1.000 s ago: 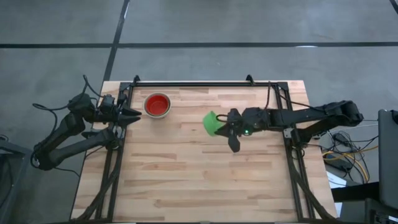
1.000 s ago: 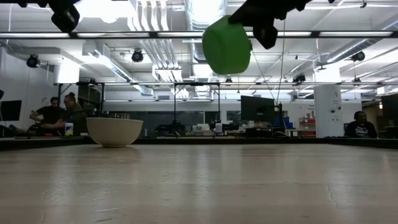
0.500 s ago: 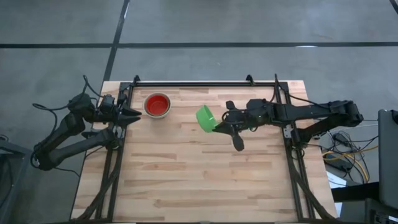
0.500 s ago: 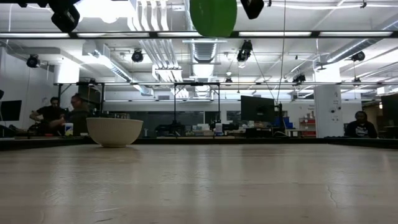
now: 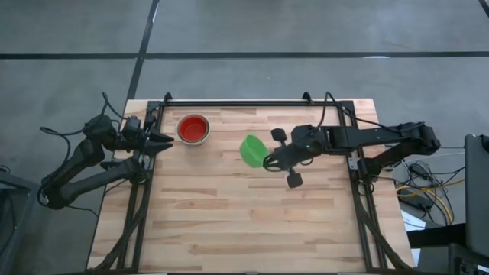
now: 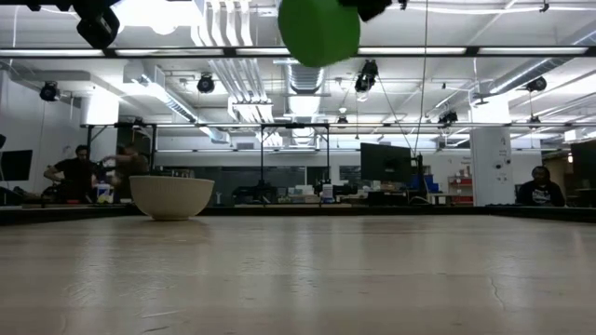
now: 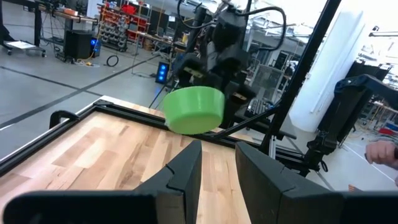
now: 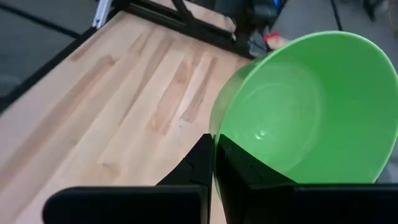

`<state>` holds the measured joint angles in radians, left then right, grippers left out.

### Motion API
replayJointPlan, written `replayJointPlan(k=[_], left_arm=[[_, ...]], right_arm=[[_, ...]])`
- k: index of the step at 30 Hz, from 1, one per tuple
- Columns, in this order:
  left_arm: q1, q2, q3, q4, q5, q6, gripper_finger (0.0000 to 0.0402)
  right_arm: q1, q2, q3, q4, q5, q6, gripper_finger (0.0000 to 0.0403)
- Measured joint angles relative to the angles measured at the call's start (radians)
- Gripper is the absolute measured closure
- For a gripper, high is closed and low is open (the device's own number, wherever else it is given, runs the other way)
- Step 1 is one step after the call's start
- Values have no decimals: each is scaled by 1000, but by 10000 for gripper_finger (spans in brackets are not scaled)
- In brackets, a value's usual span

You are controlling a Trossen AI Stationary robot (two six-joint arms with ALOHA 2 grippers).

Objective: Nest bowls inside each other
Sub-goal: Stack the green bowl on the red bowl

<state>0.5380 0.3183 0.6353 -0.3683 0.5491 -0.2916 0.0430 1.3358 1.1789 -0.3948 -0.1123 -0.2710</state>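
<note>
A green bowl (image 5: 251,149) hangs high above the middle of the table, mouth roughly up, with my right gripper (image 5: 267,161) shut on its rim; the low view shows the green bowl (image 6: 318,30) well clear of the wood. A red bowl (image 5: 192,127) sits inside a whitish bowl (image 6: 171,196), which rests by its base at the far left of the table. My left gripper (image 5: 165,141) waits at the table's left edge, open, nothing between its fingers (image 7: 186,171). My right gripper pinches the green bowl's rim (image 8: 216,127) on the side toward the table's right edge, one finger (image 8: 242,168) inside the bowl and one outside. The fingers come from the table's right, slanting down. The bowl is lifted clear, mouth roughly up.
Black frame rails (image 5: 244,102) run along the table's far, left and right edges. Bare wood (image 5: 244,221) fills the near half. People sit in the room beyond the table (image 6: 79,172).
My right gripper has risen, drifted a little toward the table's left and rolled about its own axis, staying shut on the green bowl. The bowl has gone up with it and turned from lying on its side to mouth roughly up.
</note>
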Motion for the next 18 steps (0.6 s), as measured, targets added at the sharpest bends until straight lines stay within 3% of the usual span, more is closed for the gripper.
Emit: replayJointPlan(k=[6,18], left_arm=[[0,0,0,0,0,0,298],[0,0,0,0,0,0,298]], right_arm=[[9,54,62,-4,1,-198,394],[19,138,158,-49,1,-369,394]])
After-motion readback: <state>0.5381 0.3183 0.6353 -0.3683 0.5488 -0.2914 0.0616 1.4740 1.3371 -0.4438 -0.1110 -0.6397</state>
